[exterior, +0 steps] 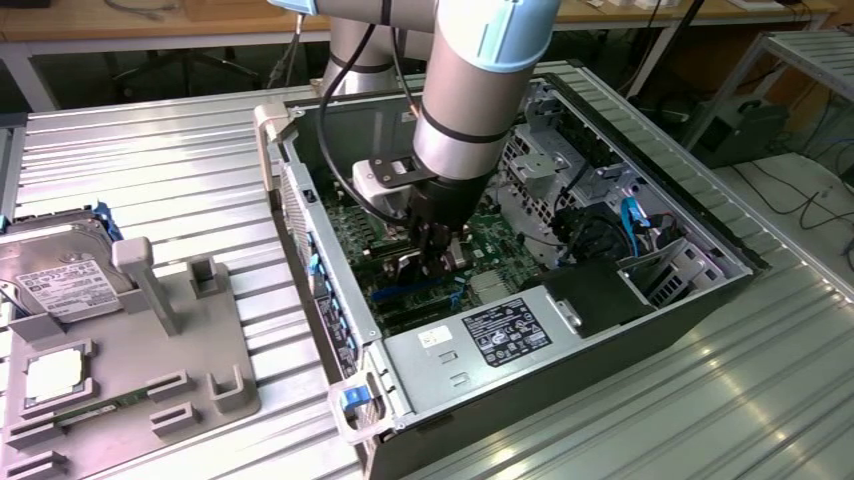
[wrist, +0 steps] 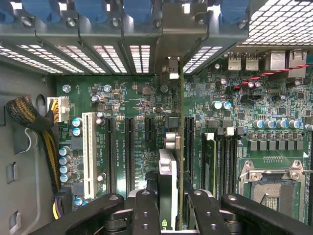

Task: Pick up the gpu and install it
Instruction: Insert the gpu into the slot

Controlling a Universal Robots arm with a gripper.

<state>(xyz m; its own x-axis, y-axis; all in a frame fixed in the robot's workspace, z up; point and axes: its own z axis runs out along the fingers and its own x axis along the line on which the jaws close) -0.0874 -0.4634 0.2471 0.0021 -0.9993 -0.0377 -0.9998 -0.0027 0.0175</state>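
1. Green and thin, the graphics card stands edge-on between the black fingers of the claw, which pinch it from both sides. Its dark cooler block sits just beside one finger.
2. The card runs straight ahead of the claw to the rear wall of the computer case, where its metal end plate meets the vented slot covers.
3. Below the claw lies the mainboard. The card lines up with a black slot, but whether it is seated or just above is hard to tell.
4. In the exterior view the arm reaches down into the open case, with the claw low among the boards.
5. Well apart from the claw, toward the exterior view's left, a grey holder on the ribbed metal table carries a hard drive and a memory stick.
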